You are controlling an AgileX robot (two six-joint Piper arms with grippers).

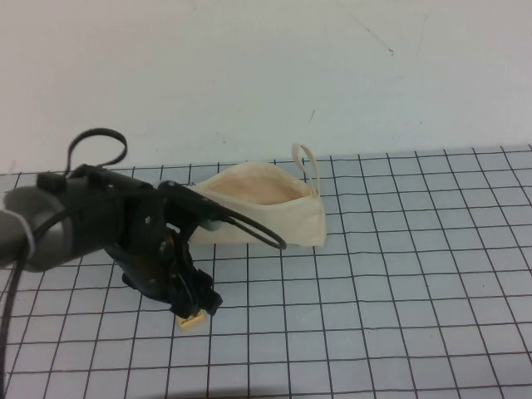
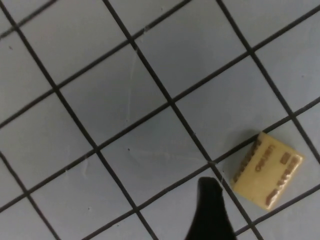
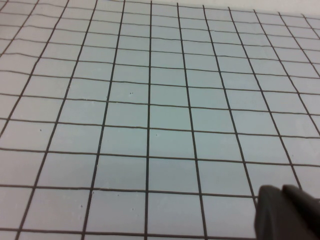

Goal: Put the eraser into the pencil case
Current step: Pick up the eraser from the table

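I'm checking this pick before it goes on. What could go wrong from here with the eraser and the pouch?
1. The left end effector is right over the eraser, but in the left wrist view one fingertip sits beside the eraser, so the grasp may knock it away.
2. The pencil case lies close behind the left arm; its opening looks soft and could collapse if bumped.
The right end effector shows only at the edge of its own wrist view.

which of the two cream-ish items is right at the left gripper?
The eraser, the tiny tan block on the grid mat directly beneath the left gripper. The pencil case lies farther back. Right gripper is elsewhere.
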